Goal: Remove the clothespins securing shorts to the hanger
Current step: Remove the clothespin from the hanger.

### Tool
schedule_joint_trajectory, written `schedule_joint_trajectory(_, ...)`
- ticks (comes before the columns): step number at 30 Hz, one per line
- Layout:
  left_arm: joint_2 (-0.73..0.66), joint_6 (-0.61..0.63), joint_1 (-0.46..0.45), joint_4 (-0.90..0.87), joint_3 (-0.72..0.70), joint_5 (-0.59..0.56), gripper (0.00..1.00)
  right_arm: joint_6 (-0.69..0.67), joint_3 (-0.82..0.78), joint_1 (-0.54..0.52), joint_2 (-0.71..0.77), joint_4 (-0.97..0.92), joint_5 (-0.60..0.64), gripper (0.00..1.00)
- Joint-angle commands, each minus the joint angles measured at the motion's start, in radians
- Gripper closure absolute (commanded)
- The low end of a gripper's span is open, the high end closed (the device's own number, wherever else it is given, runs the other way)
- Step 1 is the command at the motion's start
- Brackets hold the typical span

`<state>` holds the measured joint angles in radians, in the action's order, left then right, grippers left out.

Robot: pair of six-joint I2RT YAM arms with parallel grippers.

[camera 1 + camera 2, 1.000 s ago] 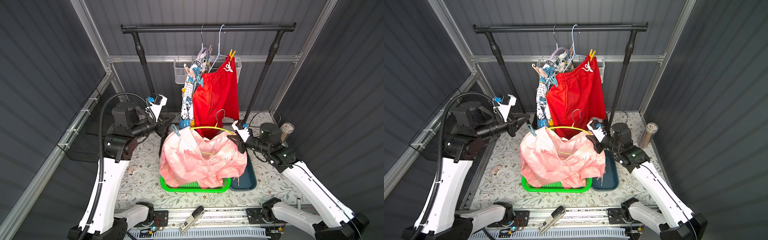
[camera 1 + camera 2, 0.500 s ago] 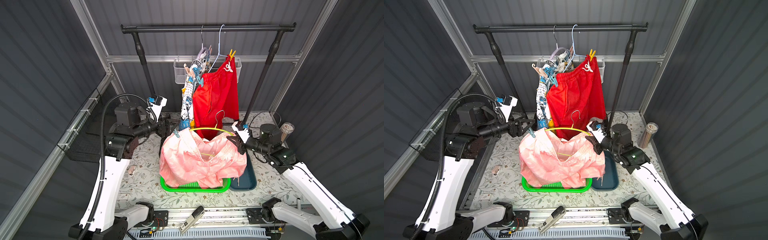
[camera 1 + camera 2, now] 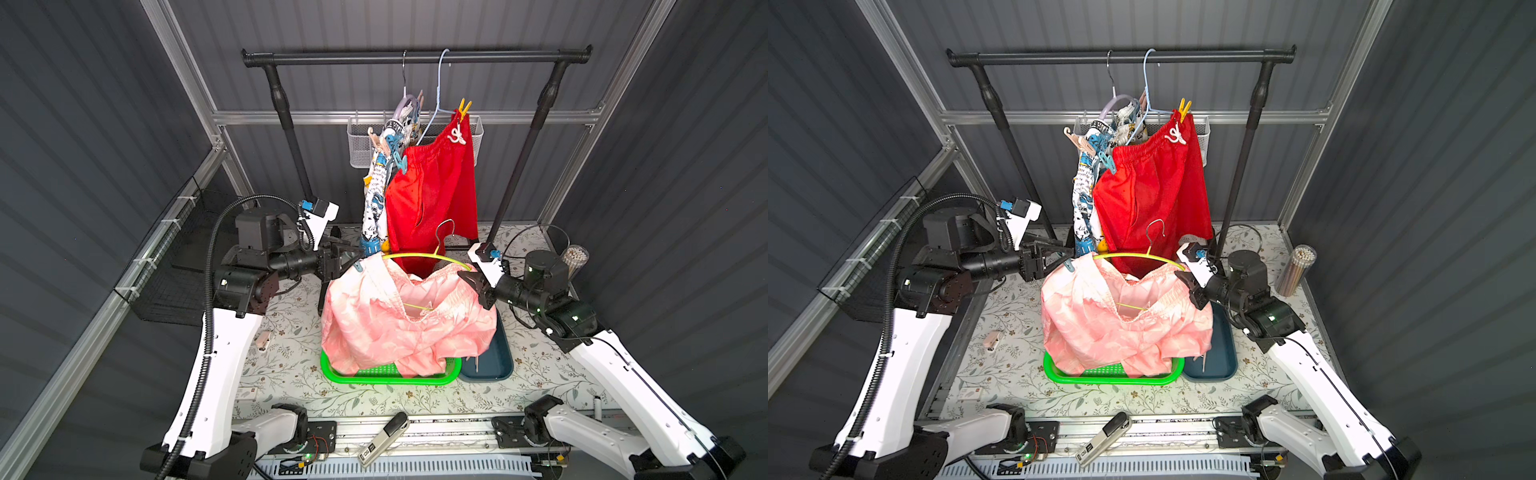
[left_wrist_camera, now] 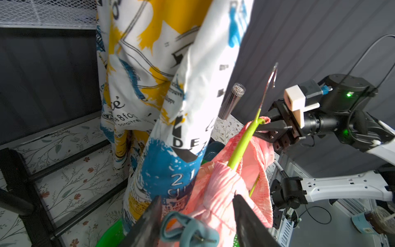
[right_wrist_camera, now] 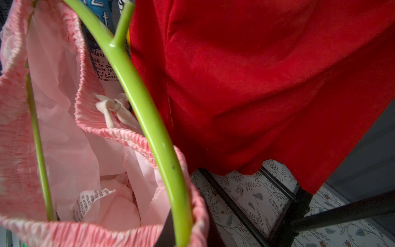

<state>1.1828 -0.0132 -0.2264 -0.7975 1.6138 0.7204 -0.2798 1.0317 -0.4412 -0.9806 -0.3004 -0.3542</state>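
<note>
Reaching in level over the bench (image 3: 291, 365) with the left claw (image 3: 354, 261) released, its jaws either side of the light blue clothespin (image 4: 186, 232) pinning the pink shorts (image 3: 395, 328) to one end of the green hanger (image 3: 415, 256). Gripping the hanger's other end in the clenched right claw (image 3: 464, 277), forearm level too, above the green basket (image 3: 386, 377) under the sagging shorts.

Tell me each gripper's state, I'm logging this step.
Left gripper: open, astride the blue clothespin.
Right gripper: closed on the green hanger.
</note>
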Motion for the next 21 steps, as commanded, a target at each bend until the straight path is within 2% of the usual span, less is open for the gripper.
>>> schedule_joint_trajectory(1, -0.018, -0.048, 0.008, 0.033, -0.027, 0.074, 0.47, 0.024, -0.005, -0.007, 0.019, 0.077, 0.007, 1.00)
schedule_joint_trajectory(7, -0.014, -0.071, 0.013, 0.045, -0.052, 0.076, 0.50, 0.024, -0.010, -0.006, 0.032, 0.087, 0.007, 1.00)
schedule_joint_trajectory(17, 0.003, -0.093, 0.018, 0.058, -0.056, 0.095, 0.75, 0.030, -0.022, -0.007, 0.048, 0.100, 0.044, 1.00)
schedule_joint_trajectory(21, 0.001, -0.110, 0.019, 0.091, -0.072, 0.118, 0.78, 0.033, -0.022, -0.005, 0.045, 0.104, 0.042, 1.00)
